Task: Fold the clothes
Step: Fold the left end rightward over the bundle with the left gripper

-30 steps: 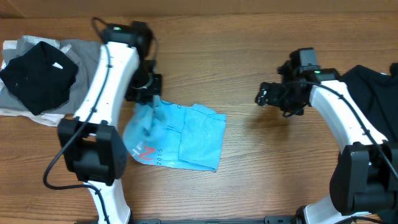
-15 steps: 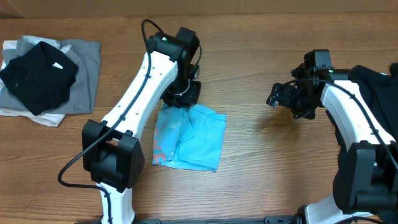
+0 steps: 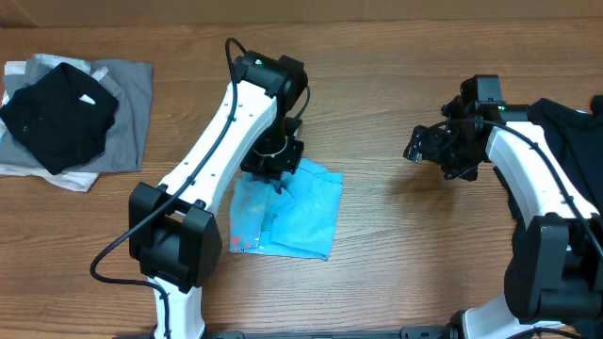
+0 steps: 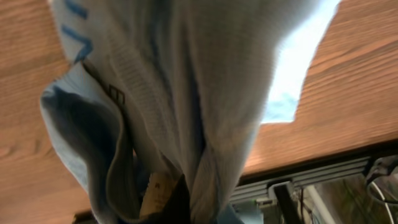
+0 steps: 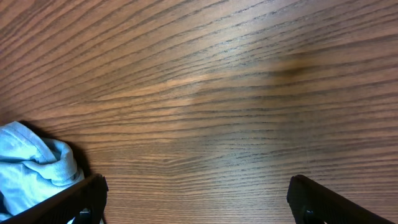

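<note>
Overhead: left arm (image 3: pixel 226 122) overlaps blue T-shirt (image 3: pixel 303 215) — garment pile (image 3: pixel 66 118) lies well apart.

We see a tabletop (image 3: pixel 386 273) of smooth brown wood, fine-grained, faintly shiny. The light blue T-shirt (image 3: pixel 303 212) is soft matt cloth, finely knitted up close. At upper left the black garment (image 3: pixel 57 118) and grey cloth (image 3: pixel 134 104) look matt too. The left arm (image 3: pixel 226 127) wears smooth white plastic.
</note>
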Controlling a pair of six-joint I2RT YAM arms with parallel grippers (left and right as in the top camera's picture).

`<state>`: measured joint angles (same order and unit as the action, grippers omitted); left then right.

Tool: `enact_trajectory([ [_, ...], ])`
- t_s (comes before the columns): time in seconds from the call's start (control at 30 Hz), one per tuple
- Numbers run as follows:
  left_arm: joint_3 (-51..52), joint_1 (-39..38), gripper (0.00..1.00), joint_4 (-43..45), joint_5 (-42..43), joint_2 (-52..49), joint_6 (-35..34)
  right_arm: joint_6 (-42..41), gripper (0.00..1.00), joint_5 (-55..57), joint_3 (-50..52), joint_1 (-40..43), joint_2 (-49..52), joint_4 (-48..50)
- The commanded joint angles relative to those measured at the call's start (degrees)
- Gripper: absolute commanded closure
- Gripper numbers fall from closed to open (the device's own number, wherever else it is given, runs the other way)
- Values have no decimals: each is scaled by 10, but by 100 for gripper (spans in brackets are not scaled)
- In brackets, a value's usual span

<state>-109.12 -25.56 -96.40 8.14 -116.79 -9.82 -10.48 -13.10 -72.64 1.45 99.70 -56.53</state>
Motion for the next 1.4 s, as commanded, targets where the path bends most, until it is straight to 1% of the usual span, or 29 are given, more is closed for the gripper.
enact_trajectory([
  [0.0,-12,12,96,0,13,-4,29,-3,3,2,-1,-1,2,3],
  [0.1,-12,10,96,21,94,-4,68,-3,3,2,-1,-1,2,5],
  [0.17,-12,3,96,45,120,-4,66,-3,3,2,-1,-1,2,5],
  [0.2,-12,-2,95,57,125,-4,64,-3,3,2,-1,-1,2,5],
  [0.3,-12,-16,88,84,128,-4,54,-3,3,2,-1,-1,2,4],
  [0.37,-12,-24,85,93,128,-5,50,-3,3,2,-1,-1,2,3],
  [0.6,-12,-38,82,104,129,-9,45,-3,3,2,-1,-1,2,2],
  [0.67,-9,-41,75,106,129,-12,45,-3,3,2,-1,-1,2,2],
  [0.7,-5,-42,73,109,129,-12,45,-3,3,2,-1,-1,2,2],
  [0.8,17,-46,52,129,129,-13,45,-3,3,2,-1,-1,2,2],
  [0.9,26,-46,51,143,136,-18,45,-3,3,2,-1,-1,2,2],
  [1.0,27,-46,53,158,156,-21,45,-3,3,2,-1,-1,2,2],
  [1.1,27,-46,60,177,159,-21,45,-3,3,2,-1,-1,2,2],
  [1.17,26,-45,62,188,159,-21,45,-3,3,2,-1,-1,2,2],
  [1.3,7,-33,56,183,139,-20,45,-3,3,2,-1,-1,2,2],
  [1.37,-19,-13,50,158,88,-20,31,-3,3,2,-1,-1,2,2],
])
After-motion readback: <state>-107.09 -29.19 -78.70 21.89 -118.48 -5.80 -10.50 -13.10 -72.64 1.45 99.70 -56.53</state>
